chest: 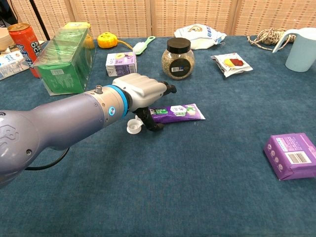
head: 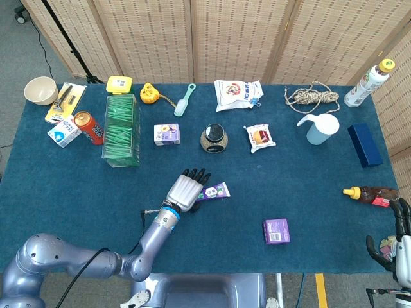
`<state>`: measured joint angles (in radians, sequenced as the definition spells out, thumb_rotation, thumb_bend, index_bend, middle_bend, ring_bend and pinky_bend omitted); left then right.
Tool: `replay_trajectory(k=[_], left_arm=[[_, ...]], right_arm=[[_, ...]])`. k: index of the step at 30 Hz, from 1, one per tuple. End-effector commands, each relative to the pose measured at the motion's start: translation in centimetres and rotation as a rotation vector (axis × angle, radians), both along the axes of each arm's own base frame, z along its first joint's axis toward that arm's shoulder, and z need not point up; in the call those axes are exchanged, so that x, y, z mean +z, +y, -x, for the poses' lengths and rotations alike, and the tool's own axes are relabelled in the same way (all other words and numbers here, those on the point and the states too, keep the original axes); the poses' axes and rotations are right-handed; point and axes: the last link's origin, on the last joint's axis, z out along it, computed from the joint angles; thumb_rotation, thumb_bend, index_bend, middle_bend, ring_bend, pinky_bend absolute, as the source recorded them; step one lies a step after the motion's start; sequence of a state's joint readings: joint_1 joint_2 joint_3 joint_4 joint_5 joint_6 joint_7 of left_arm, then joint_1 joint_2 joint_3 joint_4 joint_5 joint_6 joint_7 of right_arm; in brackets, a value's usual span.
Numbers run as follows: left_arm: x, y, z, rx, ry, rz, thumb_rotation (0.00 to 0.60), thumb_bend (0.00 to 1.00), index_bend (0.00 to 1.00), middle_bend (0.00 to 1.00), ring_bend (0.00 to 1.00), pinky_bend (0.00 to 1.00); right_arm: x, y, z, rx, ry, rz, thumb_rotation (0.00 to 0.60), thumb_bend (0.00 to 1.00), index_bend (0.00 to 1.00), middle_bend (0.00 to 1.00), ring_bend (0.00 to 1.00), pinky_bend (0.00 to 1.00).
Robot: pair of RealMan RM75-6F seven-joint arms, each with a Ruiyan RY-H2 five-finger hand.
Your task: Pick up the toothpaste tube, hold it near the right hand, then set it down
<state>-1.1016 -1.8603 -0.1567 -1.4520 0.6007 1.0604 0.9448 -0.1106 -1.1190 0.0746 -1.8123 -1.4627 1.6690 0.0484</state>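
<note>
Left hand (chest: pixel 140 94) rests over the cap end of the toothpaste tube (chest: pixel 180 112) lying on the blue table (chest: pixel 197 187), fingers spread. Right hand (head: pixel 401 234) hovers above the table's edge, open and empty.

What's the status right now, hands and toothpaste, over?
Left hand over the cap end of the toothpaste tube, grip unclear, tube flat on the table. Right hand at the table's edge, holding nothing. Nothing blocking; purple box lies clear.
</note>
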Motion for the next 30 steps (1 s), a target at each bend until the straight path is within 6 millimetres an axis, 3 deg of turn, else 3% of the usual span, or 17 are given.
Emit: replay_trajectory(k=[1,11,23,30], left_arm=[[-0.1,0.3,-0.1,-0.025,0.025,-0.025,0.417,0.32,0.01,0.07,0.11,0.18],[1.1,1.6,-0.2,0.033,-0.033,-0.090,0.511,0.34,0.01,0.08,0.14,0.21],[4.3,5.7,0.9,0.176,-0.140,-0.196,0.534,0.35,0.04,0.12,0.18,0.26],[4.6,4.9,1.5,0.126,-0.150,-0.059,0.532,0.35,0.07,0.12,0.16,0.26]], right_arm=[[0.1,0.1,0.0,-0.001,0.003,0.002,0.600,0.39,0.00,0.00,0.00,0.00],[0.1,0.0,-0.1,-0.001,0.004,0.004,0.600,0.39,0.00,0.00,0.00,0.00],[0.2,0.2,-0.5,0.001,0.008,0.012,0.600,0.39,0.00,0.00,0.00,0.00],[0.2,0.1,-0.8,0.010,0.011,0.013,0.600,0.39,0.00,0.00,0.00,0.00]])
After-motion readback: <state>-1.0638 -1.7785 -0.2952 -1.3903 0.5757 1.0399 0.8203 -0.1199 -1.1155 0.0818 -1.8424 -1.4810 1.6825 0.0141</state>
